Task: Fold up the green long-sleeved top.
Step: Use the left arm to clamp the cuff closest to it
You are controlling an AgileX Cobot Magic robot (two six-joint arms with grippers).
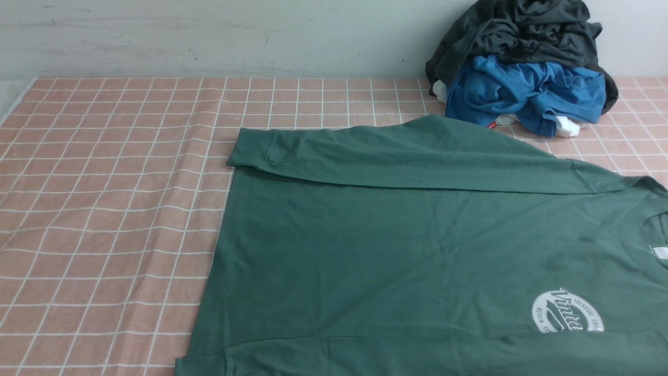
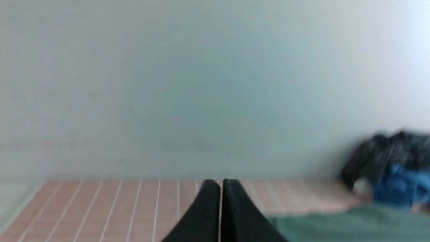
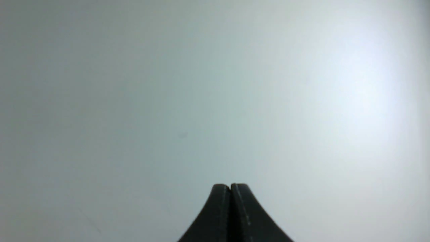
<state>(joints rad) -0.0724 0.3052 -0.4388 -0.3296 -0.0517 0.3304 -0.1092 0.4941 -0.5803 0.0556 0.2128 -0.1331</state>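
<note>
Hovering clear of cloth: left fingers (image 2: 205, 215), right fingers (image 3: 218, 215) both clenched, empty. Risks: far sleeve (image 1: 396, 156) sliding off green long-sleeved top (image 1: 396, 245) when lifted; blue garment (image 1: 527, 96) just beside, may snag.

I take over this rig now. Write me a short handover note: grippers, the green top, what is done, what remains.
Left gripper: shut, holds nothing.
Right gripper: shut, holds nothing, faces the wall.
Green top: flat on the checked tablecloth, neck to the right.
Done: far sleeve folded over the body; near sleeve seems folded too.
Left: fold the body.
</note>
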